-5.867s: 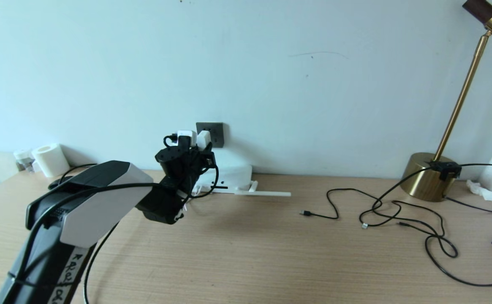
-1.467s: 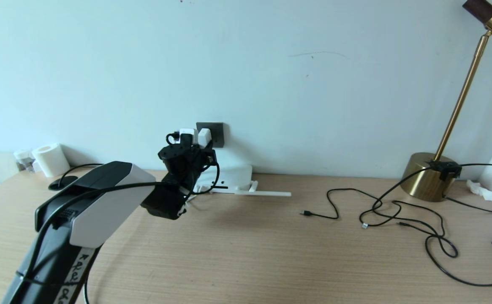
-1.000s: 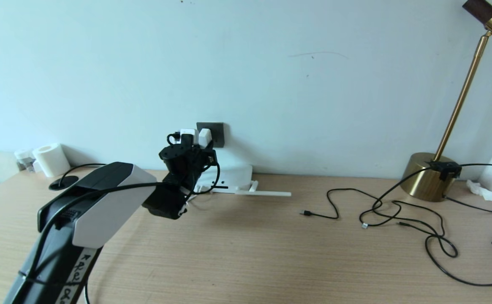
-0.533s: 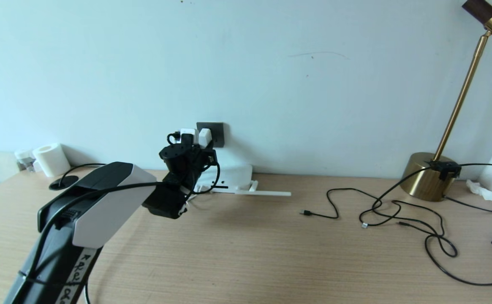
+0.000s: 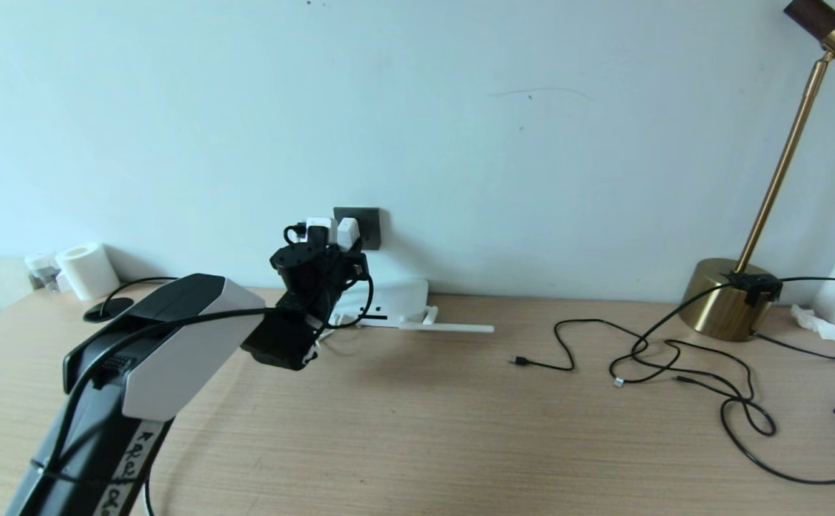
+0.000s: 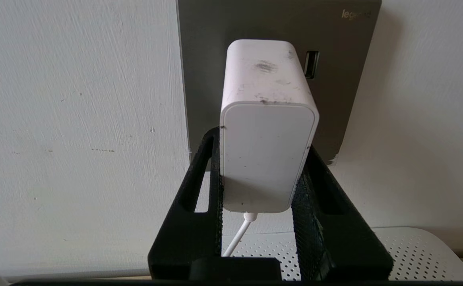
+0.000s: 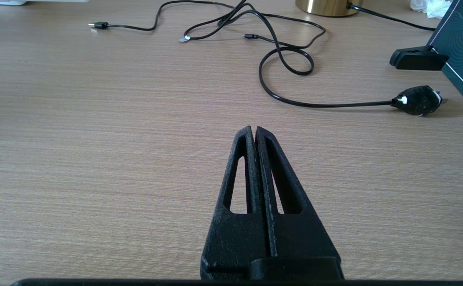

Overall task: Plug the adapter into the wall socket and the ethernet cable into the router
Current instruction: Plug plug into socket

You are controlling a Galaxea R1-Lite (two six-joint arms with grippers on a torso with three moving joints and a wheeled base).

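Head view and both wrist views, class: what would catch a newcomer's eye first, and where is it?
First, the left gripper clamping the small white cube-shaped adapter against the dark grey square wall socket, just above the flat white perforated router. Next, thin black cables sprawl over the light wooden desk toward a brass lamp at the right. The right gripper hangs shut over bare desk.

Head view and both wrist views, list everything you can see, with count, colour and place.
adapter: one, white, against the wall socket, dark grey, on the wall
router: one, white, under the socket
thin cables: several, black, on the right of the desk
lamp: one, brass, far right
paper roll: one, white, far left
left gripper: black, shut on the adapter
right gripper: black, shut, over bare desk
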